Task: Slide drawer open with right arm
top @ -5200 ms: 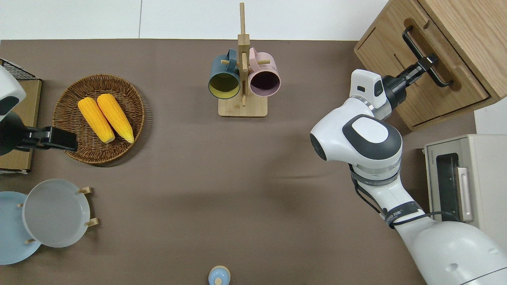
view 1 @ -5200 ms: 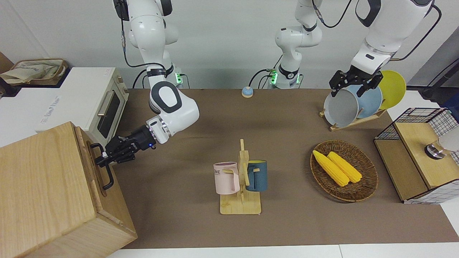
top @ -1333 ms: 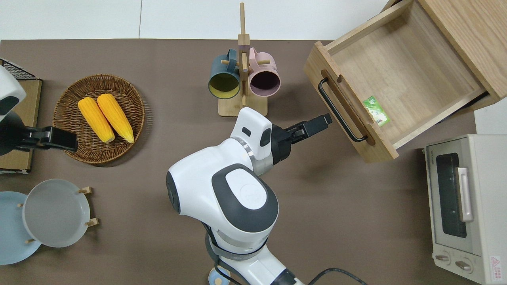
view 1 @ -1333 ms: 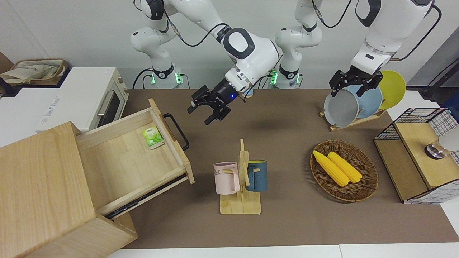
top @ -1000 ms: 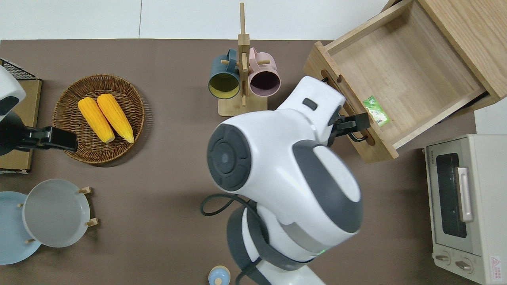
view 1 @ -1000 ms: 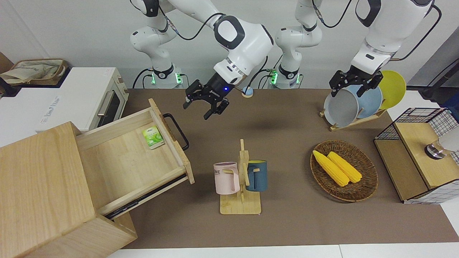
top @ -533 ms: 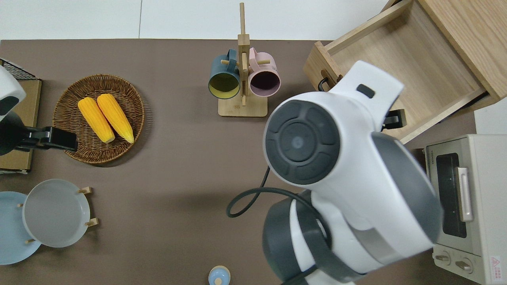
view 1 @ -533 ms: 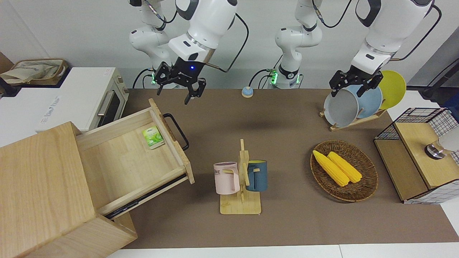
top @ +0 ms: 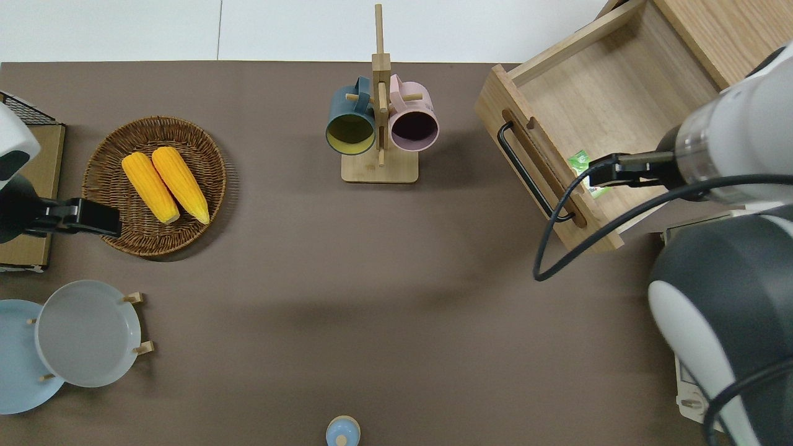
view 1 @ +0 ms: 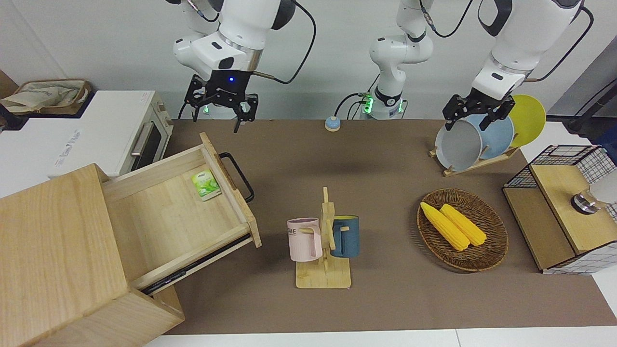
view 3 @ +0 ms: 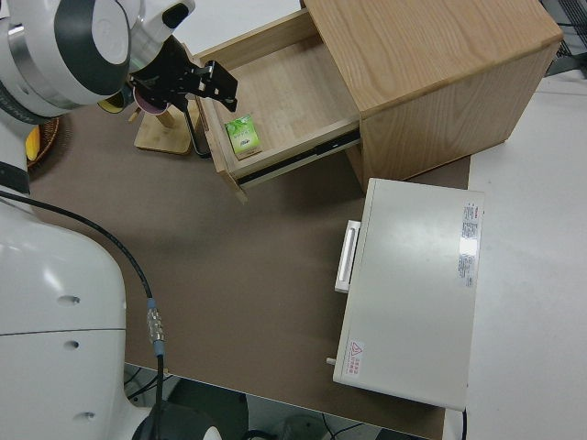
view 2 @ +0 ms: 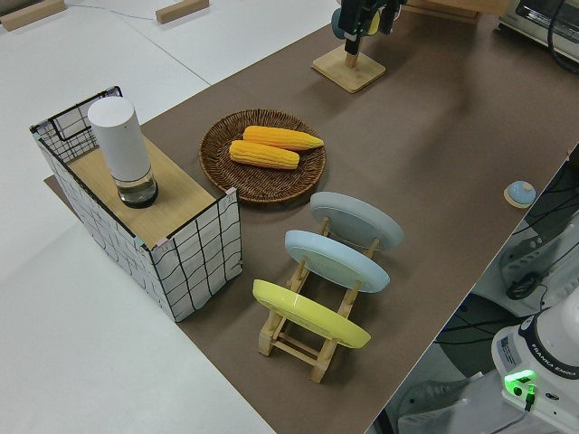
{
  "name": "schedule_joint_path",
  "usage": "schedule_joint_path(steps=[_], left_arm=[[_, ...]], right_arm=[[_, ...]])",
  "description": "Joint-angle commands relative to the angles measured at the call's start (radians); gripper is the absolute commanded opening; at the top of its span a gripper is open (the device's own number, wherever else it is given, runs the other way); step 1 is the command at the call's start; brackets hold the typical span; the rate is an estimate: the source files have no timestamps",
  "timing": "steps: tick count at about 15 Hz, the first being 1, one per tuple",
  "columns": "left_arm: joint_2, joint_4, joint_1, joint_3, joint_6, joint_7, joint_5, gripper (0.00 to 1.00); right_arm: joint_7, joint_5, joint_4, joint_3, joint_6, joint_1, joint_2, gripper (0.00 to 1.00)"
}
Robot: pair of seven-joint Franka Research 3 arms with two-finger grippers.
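Brown matting covers the surface [view 1: 385,159], and at the right arm's end of it stands a plain light-wood cabinet [view 1: 53,255]. Its drawer [view 1: 178,212] is pulled well out, the front panel with the black bar handle [view 1: 237,176] facing the middle of the surface. A small green packet [view 1: 206,184] lies flat inside the drawer, just beside the front panel at the corner nearer to the robots. A white toaster oven [view 1: 120,135] sits beside the cabinet, nearer to the robots.

The right claw [view 1: 220,107] hangs in the air with its fingers spread apart and nothing between them, clear of the handle; a blue light shows on its wrist. In the overhead view the claw shows over the drawer's front corner, by the green packet.

The left claw [view 1: 476,112] is parked; its fingers are apart.

Near the middle stands a wooden mug rack [view 1: 327,250] carrying a pink mug [view 1: 304,239] and a dark blue mug [view 1: 345,236]. Toward the left arm's end lies a wicker basket [view 1: 487,255] with two corn cobs [view 1: 453,225] in it.
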State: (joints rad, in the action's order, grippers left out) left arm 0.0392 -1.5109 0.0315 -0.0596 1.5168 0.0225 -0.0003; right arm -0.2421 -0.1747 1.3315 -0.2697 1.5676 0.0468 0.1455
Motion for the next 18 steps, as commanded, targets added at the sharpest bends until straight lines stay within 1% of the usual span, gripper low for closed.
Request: schedule_joint_path(steps=[1,3,5,6,8,9,11,14,18], left_arm=[[0.011,0.026,0.004,-0.006,-0.020,0.010,0.017,0.99],[0.011,0.026,0.004,-0.006,-0.020,0.010,0.017,0.99],[0.011,0.026,0.004,-0.006,-0.020,0.010,0.017,0.99],[0.011,0.026,0.004,-0.006,-0.020,0.010,0.017,0.99],[0.011,0.026,0.004,-0.006,-0.020,0.010,0.017,0.99],[0.011,0.026,0.004,-0.006,-0.020,0.010,0.017,0.99],[0.011,0.026,0.004,-0.006,-0.020,0.010,0.017,0.99],[0.011,0.026,0.004,-0.006,-0.020,0.010,0.017,0.99],[0.011,0.026,0.004,-0.006,-0.020,0.010,0.017,0.99]], right_arm=[[0.082,0.148,0.025,-0.023,0.061,0.102,-0.003,0.985],[0.127,0.156,0.028,-0.022,0.066,0.117,0.011,0.985],[0.138,0.156,0.040,-0.022,0.072,0.133,0.023,0.985],[0.136,0.165,0.044,-0.022,0.095,0.134,0.028,0.985],[0.138,0.222,0.055,-0.020,0.130,0.149,0.029,0.985],[0.147,0.219,0.067,-0.019,0.132,0.154,0.031,0.985],[0.149,0.198,0.069,-0.017,0.132,0.139,0.032,0.985],[0.144,0.112,0.068,-0.017,0.130,0.140,0.032,0.985],[0.145,0.115,0.068,-0.019,0.117,0.148,0.034,0.985]])
